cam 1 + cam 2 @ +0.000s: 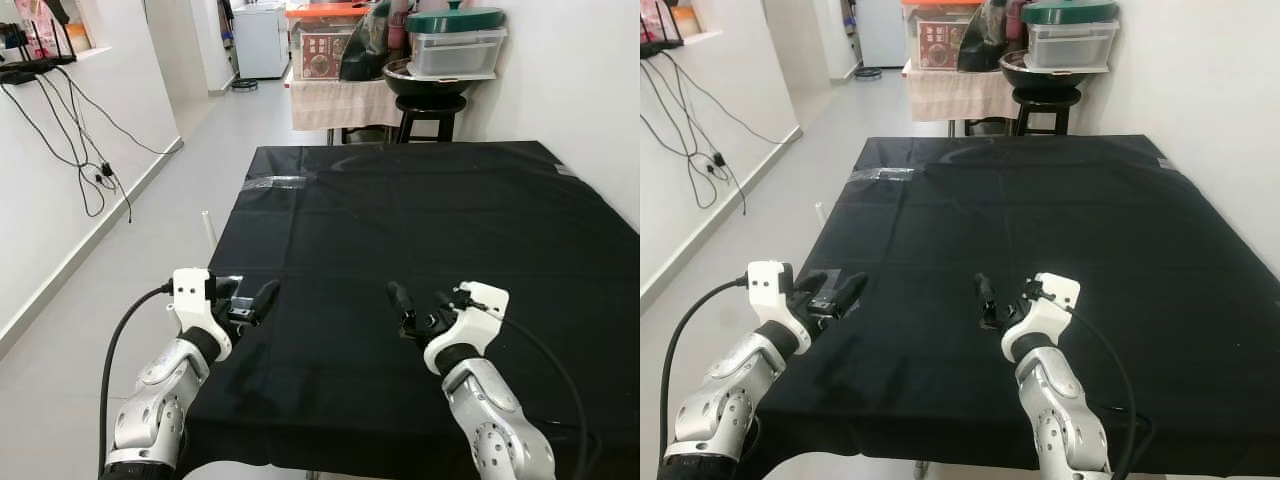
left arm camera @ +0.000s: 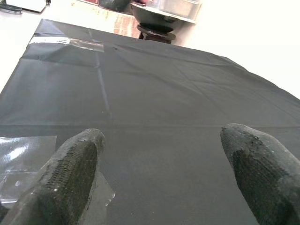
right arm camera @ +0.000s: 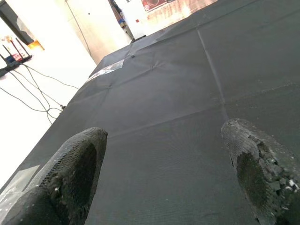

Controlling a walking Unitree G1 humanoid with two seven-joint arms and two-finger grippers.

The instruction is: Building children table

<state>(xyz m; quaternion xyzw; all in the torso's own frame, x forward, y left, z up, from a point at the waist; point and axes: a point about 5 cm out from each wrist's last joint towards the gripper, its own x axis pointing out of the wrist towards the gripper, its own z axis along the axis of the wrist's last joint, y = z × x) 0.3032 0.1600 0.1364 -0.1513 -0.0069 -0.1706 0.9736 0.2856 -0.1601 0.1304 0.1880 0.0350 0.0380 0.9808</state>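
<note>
So the biggest thing in front of you is the table [image 1: 440, 200], draped in a black cloth, and its top carries no parts of any children table yet. That's the relation everything turns on: whatever you're meant to build with doesn't lie ahead of either gripper, so I can't tell you which way it lies or how its long axis runs. My guess is you'll have to look or walk elsewhere before reaching.

Past the far edge you've got a stool [image 1: 432, 112] with a black bowl and a lidded plastic container [image 1: 457, 45] stacked on it, beside a cloth-covered stand loaded with boxes. A strip of clear tape [image 1: 278, 182] holds the cloth down near the far left corner.

Your left gripper [image 1: 243, 303] hovers right at the near left edge, the right gripper [image 1: 418, 305] over the near middle. Neither arm is nearer to anything useful.

The wrist views add what the head views leave vague: both sets of fingers are spread wide with nothing between them. The left wrist view also catches a second tape patch [image 2: 18, 159] under that gripper at the near left edge.
</note>
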